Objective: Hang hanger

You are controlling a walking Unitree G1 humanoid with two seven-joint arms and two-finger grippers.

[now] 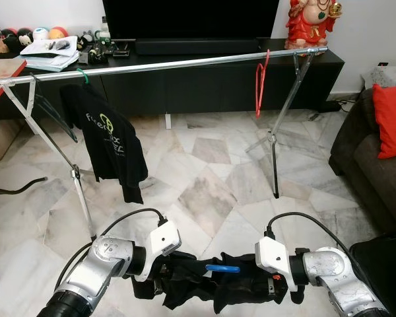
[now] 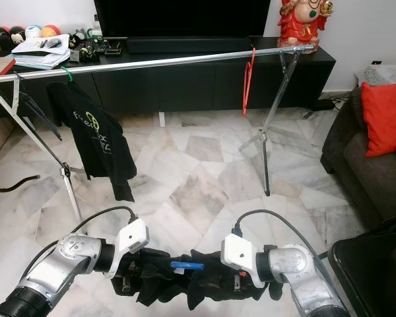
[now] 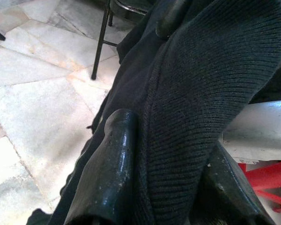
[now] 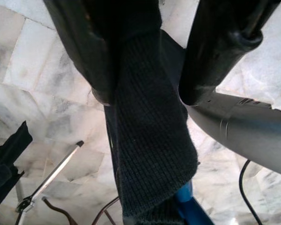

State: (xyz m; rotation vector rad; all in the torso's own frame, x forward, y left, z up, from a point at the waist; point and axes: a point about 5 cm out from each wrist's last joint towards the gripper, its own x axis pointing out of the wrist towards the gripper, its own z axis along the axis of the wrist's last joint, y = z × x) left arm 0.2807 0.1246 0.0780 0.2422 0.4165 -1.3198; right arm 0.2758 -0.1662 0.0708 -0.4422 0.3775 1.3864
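A black knit garment [image 1: 211, 284] hangs low in front of me, stretched between both grippers, with a blue hanger [image 1: 222, 268] lying across its top. My left gripper [image 1: 160, 281] is shut on the garment's left end; in the left wrist view the ribbed cloth [image 3: 201, 93] lies between the fingers [image 3: 112, 178]. My right gripper [image 1: 277, 287] is shut on the right end, with cloth [image 4: 145, 140] between its fingers [image 4: 79, 51] and the blue hanger [image 4: 189, 206] just past them. Beyond stands a long metal rail [image 1: 185, 64] carrying a black T-shirt [image 1: 109, 142] on a green hanger and a bare red hanger [image 1: 260, 86].
The rail's folding legs [image 1: 274, 152] stand on the marble floor. Behind it are a black TV console [image 1: 204, 72] and a red statue [image 1: 310, 23]. A dark sofa with a red cushion [image 1: 391, 119] is at the right, a dark chair frame [image 1: 6, 191] at the left.
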